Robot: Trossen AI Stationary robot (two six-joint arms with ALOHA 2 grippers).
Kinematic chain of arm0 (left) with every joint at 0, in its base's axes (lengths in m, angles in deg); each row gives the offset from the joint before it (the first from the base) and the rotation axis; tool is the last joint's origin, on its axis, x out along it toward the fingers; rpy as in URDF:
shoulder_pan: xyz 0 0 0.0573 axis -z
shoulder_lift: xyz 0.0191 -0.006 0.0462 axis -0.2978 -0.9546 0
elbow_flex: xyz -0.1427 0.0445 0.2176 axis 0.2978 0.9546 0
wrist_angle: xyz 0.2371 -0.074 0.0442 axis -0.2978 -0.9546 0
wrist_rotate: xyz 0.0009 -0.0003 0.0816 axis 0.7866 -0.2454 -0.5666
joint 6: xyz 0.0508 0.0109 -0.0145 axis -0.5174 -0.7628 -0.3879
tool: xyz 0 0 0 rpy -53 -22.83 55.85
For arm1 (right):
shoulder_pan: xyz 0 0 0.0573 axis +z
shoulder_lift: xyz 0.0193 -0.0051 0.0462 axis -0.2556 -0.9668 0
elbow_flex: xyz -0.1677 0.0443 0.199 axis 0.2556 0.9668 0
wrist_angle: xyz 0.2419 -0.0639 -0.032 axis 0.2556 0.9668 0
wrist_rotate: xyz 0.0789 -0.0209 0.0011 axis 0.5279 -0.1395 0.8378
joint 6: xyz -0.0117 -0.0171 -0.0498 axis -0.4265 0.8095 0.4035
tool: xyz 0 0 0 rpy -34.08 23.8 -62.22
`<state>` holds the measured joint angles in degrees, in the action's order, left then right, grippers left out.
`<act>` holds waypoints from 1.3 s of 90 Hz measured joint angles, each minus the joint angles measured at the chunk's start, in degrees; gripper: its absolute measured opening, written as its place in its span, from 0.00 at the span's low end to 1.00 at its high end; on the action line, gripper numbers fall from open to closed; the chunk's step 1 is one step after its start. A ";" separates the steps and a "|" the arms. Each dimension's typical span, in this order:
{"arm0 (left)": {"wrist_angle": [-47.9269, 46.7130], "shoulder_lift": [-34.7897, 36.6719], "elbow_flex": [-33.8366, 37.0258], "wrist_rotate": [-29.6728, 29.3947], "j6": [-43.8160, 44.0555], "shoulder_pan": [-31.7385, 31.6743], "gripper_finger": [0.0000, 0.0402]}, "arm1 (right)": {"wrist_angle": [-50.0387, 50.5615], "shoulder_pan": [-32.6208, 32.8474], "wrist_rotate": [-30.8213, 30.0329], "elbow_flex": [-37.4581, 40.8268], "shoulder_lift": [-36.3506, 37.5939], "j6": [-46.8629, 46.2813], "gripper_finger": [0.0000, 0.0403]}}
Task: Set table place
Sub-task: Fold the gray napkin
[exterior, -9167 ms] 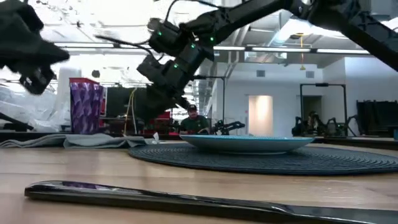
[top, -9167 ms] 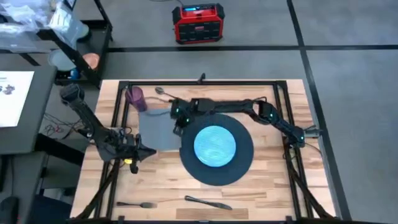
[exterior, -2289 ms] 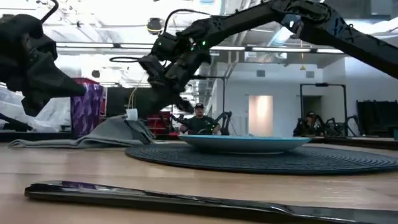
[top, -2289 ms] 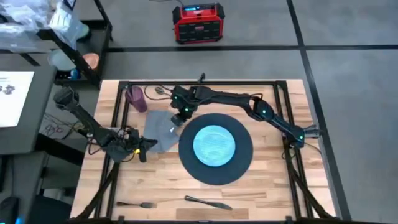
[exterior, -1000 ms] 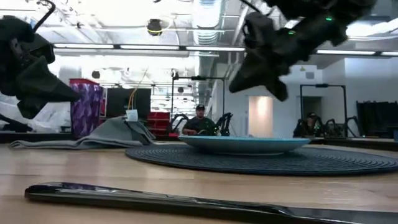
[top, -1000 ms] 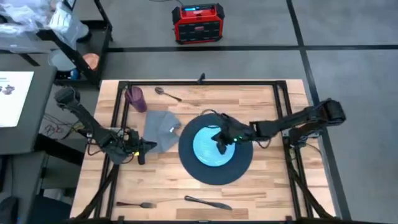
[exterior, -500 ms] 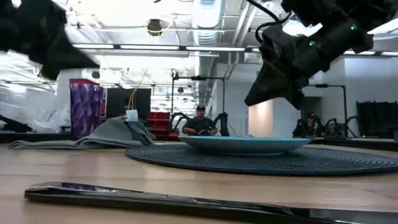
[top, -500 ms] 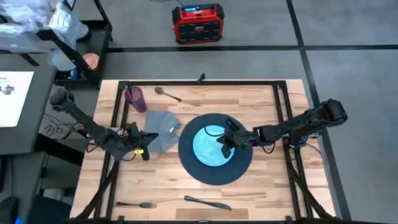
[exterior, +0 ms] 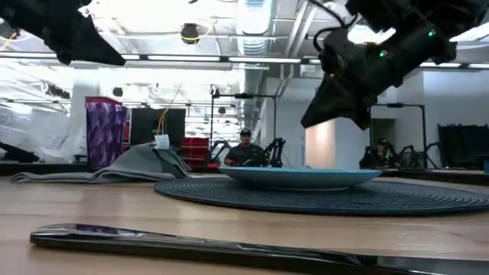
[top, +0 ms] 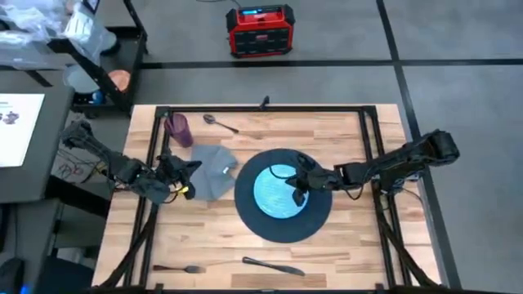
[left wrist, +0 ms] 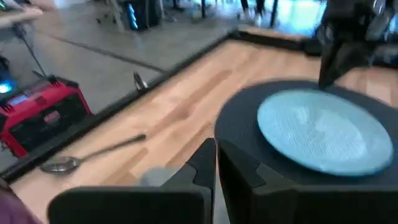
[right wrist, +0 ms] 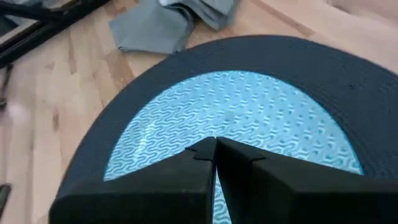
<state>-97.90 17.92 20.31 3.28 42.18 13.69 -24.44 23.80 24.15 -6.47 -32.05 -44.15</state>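
Observation:
The round dark mat (top: 320,214) lies flat in the middle of the wooden table (top: 351,261), with the light blue plate (top: 274,196) on it. My right gripper (top: 296,187) hovers shut above the plate, clear of it in the low view (exterior: 330,107). A crumpled grey napkin (top: 211,170) lies on the table at the mat's left edge. My left gripper (top: 185,171) is shut and raised high over the napkin's left side, as the low view (exterior: 84,38) shows.
A purple cup (top: 177,128) and a spoon (top: 219,122) sit at the far left. A fork (top: 176,268) and a knife (top: 274,265) lie along the near edge. A black rail frame (top: 372,163) runs round the table. Bare wood shows right of the mat.
My left gripper has risen and gone toward the table's far edge, now standing over the napkin's left side. My right gripper has shifted slightly toward the near right over the plate and has since held still. Napkin, mat and plate have stayed put.

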 joint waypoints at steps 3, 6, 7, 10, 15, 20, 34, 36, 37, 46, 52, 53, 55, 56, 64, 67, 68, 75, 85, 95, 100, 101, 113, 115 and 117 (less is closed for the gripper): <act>-2.02 0.11 -0.74 1.94 2.24 -0.70 0.00 | 0.33 0.22 0.00 0.00 0.56 0.72 0.00; -4.38 0.16 -1.31 3.85 4.25 -1.53 0.00 | 0.55 0.50 0.00 0.00 1.12 1.16 0.00; -5.30 0.16 -1.48 4.37 4.87 -1.82 0.00 | 0.61 0.56 0.00 0.00 1.32 1.36 0.00; -7.86 0.14 -1.86 6.00 7.00 -2.81 0.00 | 1.01 0.80 -0.06 0.00 1.95 1.73 0.00; -11.93 0.09 -2.37 8.43 11.03 -4.74 0.00 | 1.80 1.18 -0.81 0.00 2.71 1.97 0.00; -14.63 0.09 -2.62 11.28 13.74 -6.85 0.00 | 2.27 1.72 -1.82 0.00 3.18 2.14 0.00; -13.60 -0.39 -2.60 21.85 14.58 -12.06 0.00 | 2.03 3.14 -2.80 0.00 3.49 2.16 0.00; -12.75 -0.73 -2.60 23.45 14.23 -12.61 0.00 | 2.06 3.19 -2.80 0.00 3.49 2.15 0.00; -12.22 -0.95 -2.60 24.37 13.89 -12.87 0.00 | 2.08 3.28 -2.80 0.00 3.49 2.13 0.00; -7.72 -3.71 -2.60 30.72 9.75 -14.45 0.00 | 2.08 3.57 -2.84 0.00 3.49 1.35 0.00; -4.29 -6.28 -2.60 33.16 7.17 -15.04 0.00 | 2.02 3.58 -2.85 0.00 3.49 0.91 0.00; -3.62 -6.75 -2.60 33.37 6.81 -15.12 0.01 | 2.01 3.58 -2.86 0.00 3.49 0.87 0.00; -2.18 -7.75 -2.60 33.75 6.02 -15.34 0.01 | 1.87 3.58 -2.87 0.00 3.49 0.85 0.00; -1.46 -8.27 -2.60 34.05 5.62 -15.45 0.01 | 1.78 3.58 -2.88 0.00 3.49 0.85 0.00; 3.36 -12.44 -2.60 36.07 3.11 -16.38 0.06 | 1.20 3.58 -2.97 0.00 3.49 0.82 0.00; 5.15 -14.08 -2.60 36.53 2.34 -16.79 0.08 | 1.20 3.74 -2.97 0.00 3.49 0.82 0.00; 5.81 -14.59 -2.60 36.76 2.12 -16.96 0.09 | 1.21 3.81 -2.97 0.00 3.49 0.82 0.00; 8.21 -17.79 -2.60 37.61 0.04 -18.16 0.14 | 1.20 4.19 -2.97 0.00 3.49 0.82 0.00; 10.74 -21.16 -2.60 38.09 -2.93 -19.90 0.22 | 1.20 4.17 -2.93 0.00 3.49 0.85 0.00; 11.98 -23.61 -3.07 38.09 -8.91 -22.08 0.27 | 1.18 4.13 -2.93 0.00 3.49 0.91 0.00; 11.90 -25.21 -4.36 38.04 -12.46 -23.31 0.28 | 1.20 4.11 -2.81 0.00 3.49 1.11 0.00; 11.85 -25.51 -4.68 37.98 -13.16 -23.55 0.28 | 1.18 4.11 -2.78 0.00 3.49 1.13 0.00; 6.67 -30.40 -9.90 33.33 -22.34 -26.20 0.28 | 1.17 4.11 -2.73 0.00 3.49 1.26 0.00; 5.14 -31.37 -11.00 32.58 -23.48 -26.54 0.27 | 1.14 4.11 -2.73 0.00 3.49 1.26 0.00; 3.76 -32.44 -12.05 32.09 -24.31 -26.96 0.27 | 1.09 4.11 -2.73 -0.01 3.49 1.26 0.00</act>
<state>-94.14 -14.52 8.26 35.37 17.87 -13.27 -23.35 27.91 21.42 -6.49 -28.56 -42.89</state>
